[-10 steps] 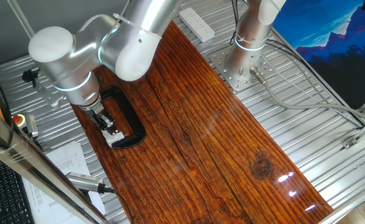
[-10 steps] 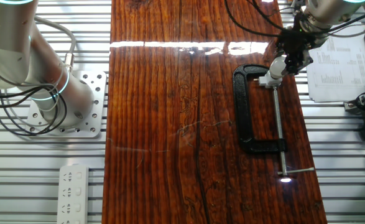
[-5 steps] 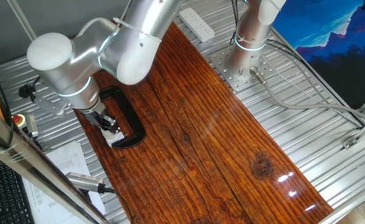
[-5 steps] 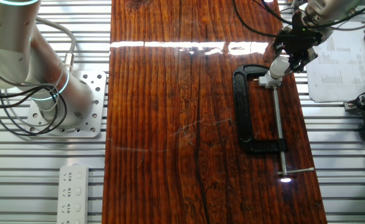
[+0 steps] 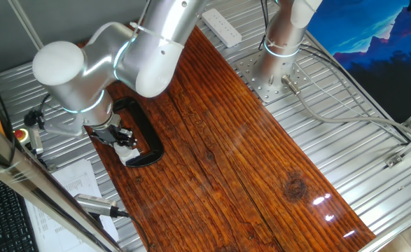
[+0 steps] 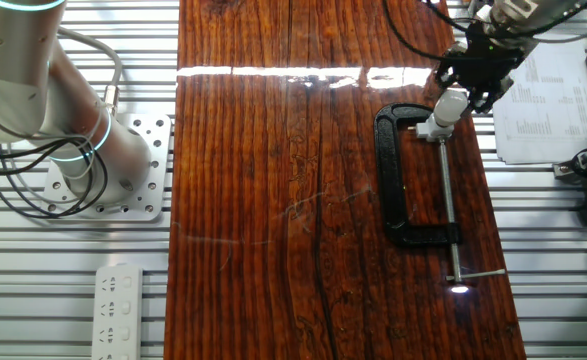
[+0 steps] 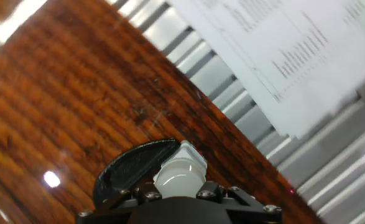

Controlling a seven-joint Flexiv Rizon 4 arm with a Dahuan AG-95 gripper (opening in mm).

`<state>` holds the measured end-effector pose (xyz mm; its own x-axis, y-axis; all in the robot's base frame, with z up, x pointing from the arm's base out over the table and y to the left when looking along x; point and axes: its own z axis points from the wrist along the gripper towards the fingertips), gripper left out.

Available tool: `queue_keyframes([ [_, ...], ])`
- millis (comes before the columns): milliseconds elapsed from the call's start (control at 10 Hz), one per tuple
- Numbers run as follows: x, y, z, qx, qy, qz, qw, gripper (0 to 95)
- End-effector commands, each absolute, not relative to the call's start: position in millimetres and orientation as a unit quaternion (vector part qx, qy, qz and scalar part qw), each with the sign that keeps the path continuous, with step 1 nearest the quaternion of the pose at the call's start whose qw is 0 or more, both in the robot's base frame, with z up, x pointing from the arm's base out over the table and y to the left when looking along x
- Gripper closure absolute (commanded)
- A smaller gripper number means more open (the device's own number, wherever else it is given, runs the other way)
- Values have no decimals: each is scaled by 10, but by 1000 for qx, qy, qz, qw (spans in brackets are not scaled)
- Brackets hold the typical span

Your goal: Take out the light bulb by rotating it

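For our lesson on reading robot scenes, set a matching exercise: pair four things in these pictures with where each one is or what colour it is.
Column 1:
1. light bulb
2. C-clamp
3. power strip
4. printed paper

Column 2:
A. black, lying on the wooden board
B. white, on the metal table beside the arm's base
C. white, between the fingers of the gripper
D. off the board's edge, on the metal table near the gripper

Pairs: 1-C, 2-A, 3-B, 4-D

Silver-white rounded arm (image 5: 114, 59), cyan joint rings, black jaws.
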<state>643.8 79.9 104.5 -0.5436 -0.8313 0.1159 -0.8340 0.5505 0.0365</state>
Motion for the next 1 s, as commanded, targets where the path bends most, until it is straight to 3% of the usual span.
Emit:
queue_keyframes([
  [100, 6425, 816, 1037, 592, -801, 39, 74, 950],
  [1000, 6424, 814, 1028, 705, -705, 39, 58, 950],
])
